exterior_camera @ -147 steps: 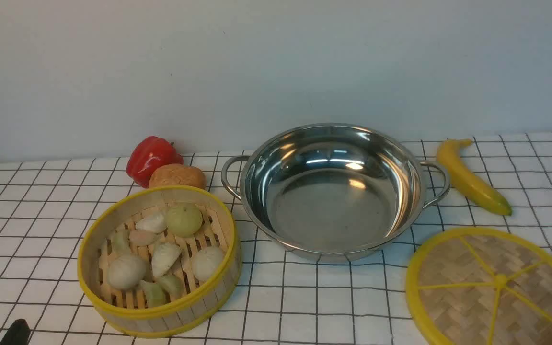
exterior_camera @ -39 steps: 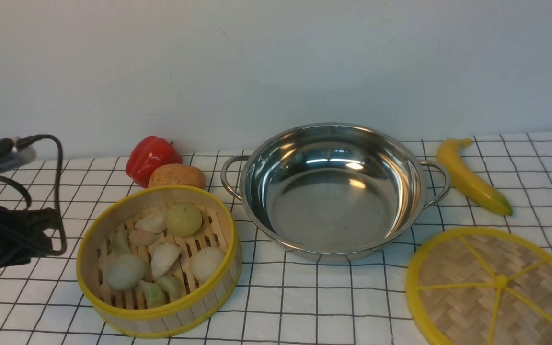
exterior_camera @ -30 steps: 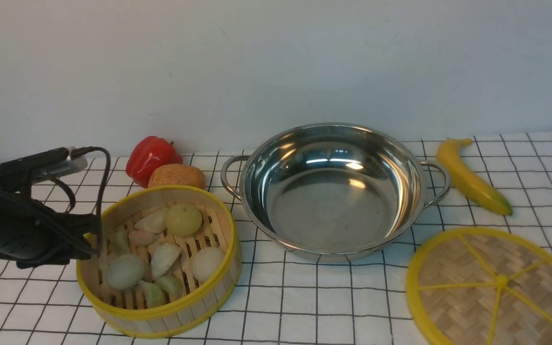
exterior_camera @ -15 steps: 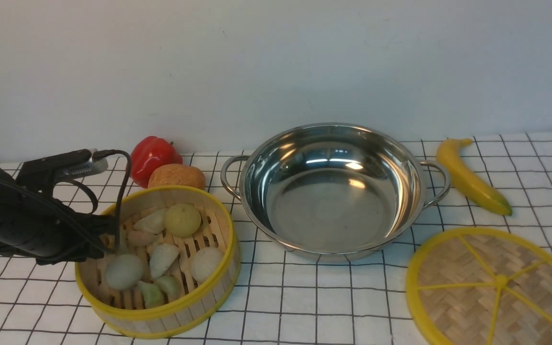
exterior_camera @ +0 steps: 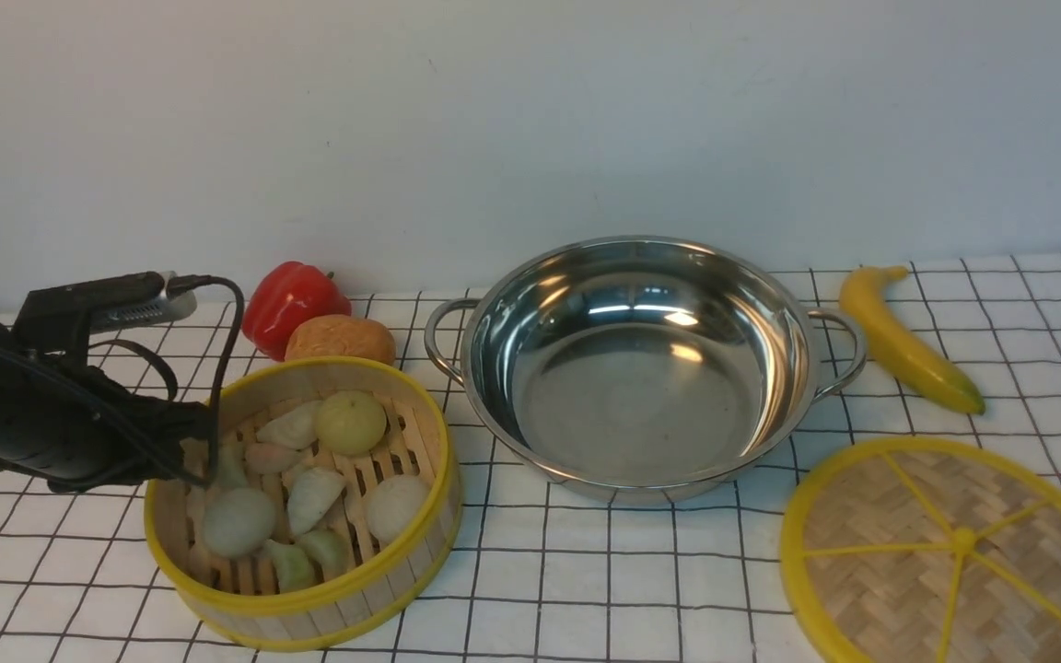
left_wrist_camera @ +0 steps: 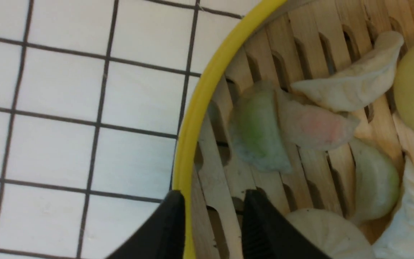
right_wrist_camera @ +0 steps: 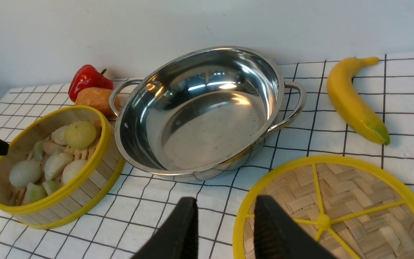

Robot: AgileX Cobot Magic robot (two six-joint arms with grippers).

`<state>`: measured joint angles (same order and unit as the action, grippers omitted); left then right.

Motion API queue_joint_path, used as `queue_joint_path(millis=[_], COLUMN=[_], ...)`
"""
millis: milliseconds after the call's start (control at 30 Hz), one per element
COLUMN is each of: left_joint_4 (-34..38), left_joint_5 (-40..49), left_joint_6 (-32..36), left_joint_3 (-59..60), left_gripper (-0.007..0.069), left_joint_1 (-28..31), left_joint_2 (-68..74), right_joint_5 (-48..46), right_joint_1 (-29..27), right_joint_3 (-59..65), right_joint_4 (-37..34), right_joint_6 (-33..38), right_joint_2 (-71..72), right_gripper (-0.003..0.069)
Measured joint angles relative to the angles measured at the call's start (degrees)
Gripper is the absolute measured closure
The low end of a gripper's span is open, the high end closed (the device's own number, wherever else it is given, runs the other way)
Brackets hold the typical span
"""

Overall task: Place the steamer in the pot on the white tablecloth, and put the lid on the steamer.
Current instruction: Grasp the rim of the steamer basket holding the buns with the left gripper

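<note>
Tablecloth: the white tablecloth (exterior_camera: 586,599) covers your table.
Pot: the pot (exterior_camera: 632,405) stands empty at the centre.
Lid: the lid (exterior_camera: 899,571) lies flat at front right.
Steamer: the steamer (exterior_camera: 328,612) sits front left, near the pot. It is probably light, stiff and thin-walled. Pinch its wall and keep it level, since the dumplings (exterior_camera: 314,497) lie loose.
Left end effector (left_wrist_camera: 214,196): narrowly parted astride the steamer's rim, apparently not yet clamped.
Right end effector (right_wrist_camera: 225,199): parted, empty, raised well short of the lid.
</note>
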<state>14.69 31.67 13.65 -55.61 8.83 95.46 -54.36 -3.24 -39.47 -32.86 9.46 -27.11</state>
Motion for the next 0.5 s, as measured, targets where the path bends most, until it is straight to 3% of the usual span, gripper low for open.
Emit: queue_joint_path(millis=[500], left_joint_4=[-4.6], left_joint_5=[1.9], left_joint_6=[-2.1], left_joint_3=[0.0], left_gripper=[0.0403], left_joint_1=[0.0], left_joint_2=[2.8], right_joint_5=[0.0], right_joint_1=[0.0], right_joint_3=[0.0], right_joint_4=[0.0], right_joint_6=[0.0], right_joint_2=[0.0], right_gripper=[0.0419])
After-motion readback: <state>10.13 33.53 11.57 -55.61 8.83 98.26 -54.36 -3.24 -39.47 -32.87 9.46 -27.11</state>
